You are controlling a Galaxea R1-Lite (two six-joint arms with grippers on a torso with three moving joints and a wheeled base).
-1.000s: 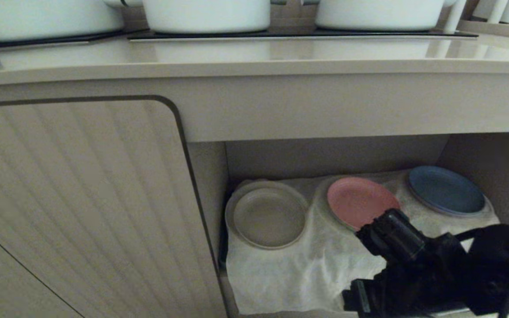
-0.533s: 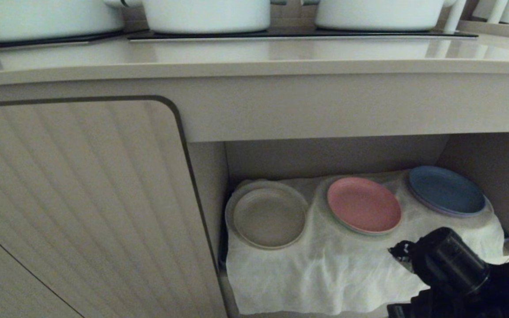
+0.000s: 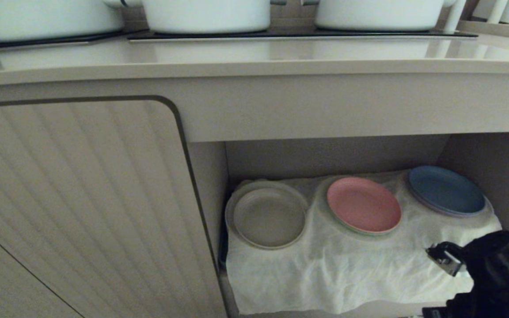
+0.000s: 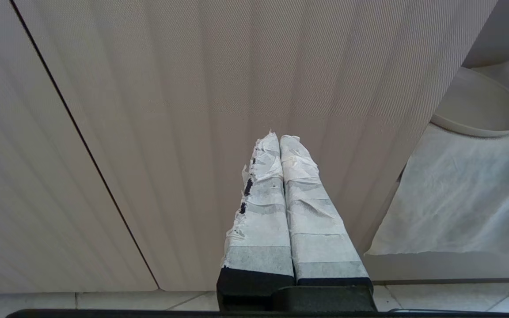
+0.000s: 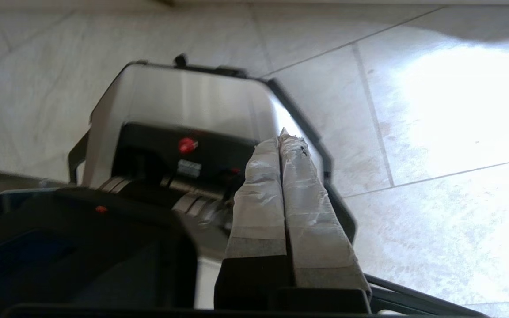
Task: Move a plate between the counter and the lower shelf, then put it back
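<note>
The plate, beige with a low rim, lies flat at the left end of the lower shelf, in the lower middle of the head view, resting on a wrinkled white cloth that drapes the shelf floor. To its right on the same cloth sit a pink plate and, further right toward the back corner, a blue plate; the three lie in a row, near one another but apart. Above the recess the counter runs across the upper part of the frame, with white pots standing on black hob panels along the top edge. A ribbed cupboard door fills the left half of the frame. The right arm shows as a dark shape in the lower right corner, in front of the cloth's right end and apart from all three plates. In the right wrist view the right gripper has its taped fingers pressed together, holding nothing, and points at the tiled floor over the robot's own base. In the left wrist view the left gripper is likewise closed and empty, facing the ribbed door, with the beige plate at the right edge.
</note>
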